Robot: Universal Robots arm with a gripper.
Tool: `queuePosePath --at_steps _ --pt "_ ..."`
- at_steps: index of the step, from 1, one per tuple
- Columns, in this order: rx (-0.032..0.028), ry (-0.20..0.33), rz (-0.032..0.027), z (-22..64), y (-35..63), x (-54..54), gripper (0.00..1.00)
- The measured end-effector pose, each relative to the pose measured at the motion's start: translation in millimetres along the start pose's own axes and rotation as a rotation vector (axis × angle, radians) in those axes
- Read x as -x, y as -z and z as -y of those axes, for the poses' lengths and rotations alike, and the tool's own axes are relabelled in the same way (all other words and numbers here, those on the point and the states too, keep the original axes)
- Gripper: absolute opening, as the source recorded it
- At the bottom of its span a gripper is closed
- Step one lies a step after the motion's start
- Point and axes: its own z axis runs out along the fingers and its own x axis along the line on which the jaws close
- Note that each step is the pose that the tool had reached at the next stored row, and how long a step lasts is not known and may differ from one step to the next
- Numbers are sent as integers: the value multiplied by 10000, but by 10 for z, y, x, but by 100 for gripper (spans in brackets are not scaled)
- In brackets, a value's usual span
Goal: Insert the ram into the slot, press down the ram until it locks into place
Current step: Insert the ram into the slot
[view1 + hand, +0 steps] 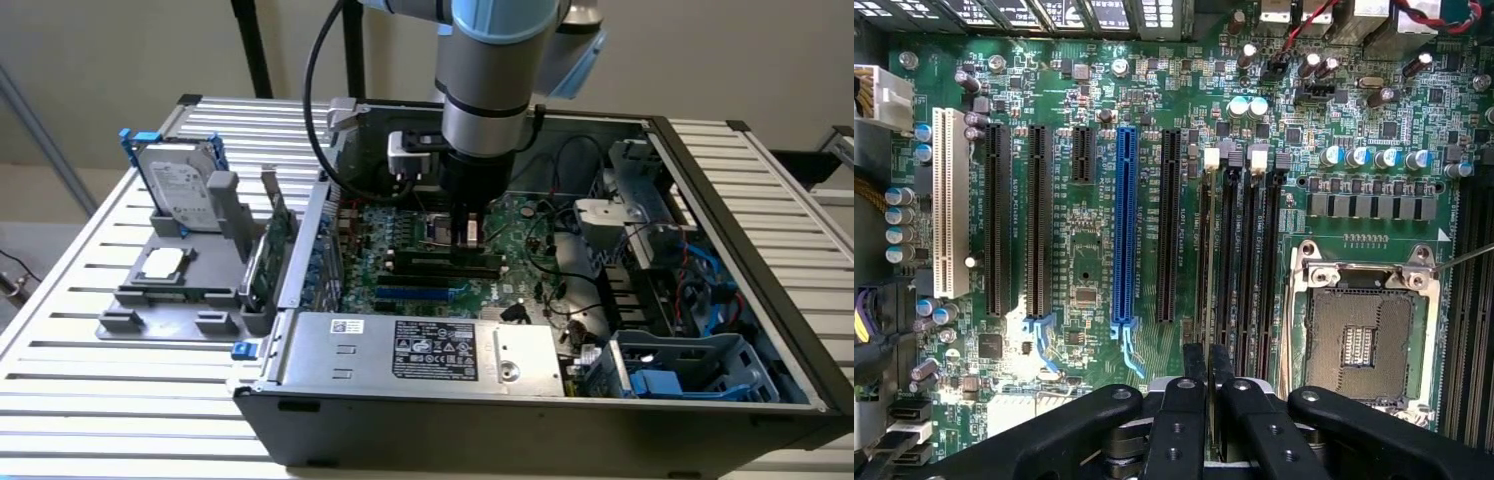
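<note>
My gripper [1206, 372] reaches down into the open computer case [747, 300], over the motherboard's memory sockets. Its two black fingers [1193, 365] are pressed close together on the ram [1206, 250], which shows edge-on as a thin dark strip running away from the fingertips. The ram lines up with the slot [1212, 300], the outermost of several parallel black sockets, on the side toward the blue slot [1124, 220]. I cannot tell how deep the ram sits in it. In the exterior view the gripper [467, 240] stands upright just above the sockets [441, 264].
The bare CPU socket [1359, 340] lies beside the memory sockets. Capacitors and cables crowd the board edges. A power supply [427, 350] fills the case front, a drive cage [694, 370] its right. Outside at the exterior view's left, a grey fixture [167, 285] holds a hard drive [180, 190].
</note>
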Motion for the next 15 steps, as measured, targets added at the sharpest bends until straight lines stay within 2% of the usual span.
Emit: queuePosePath --at_steps 15 --pt "1 0 0 -1 -53 1 13"
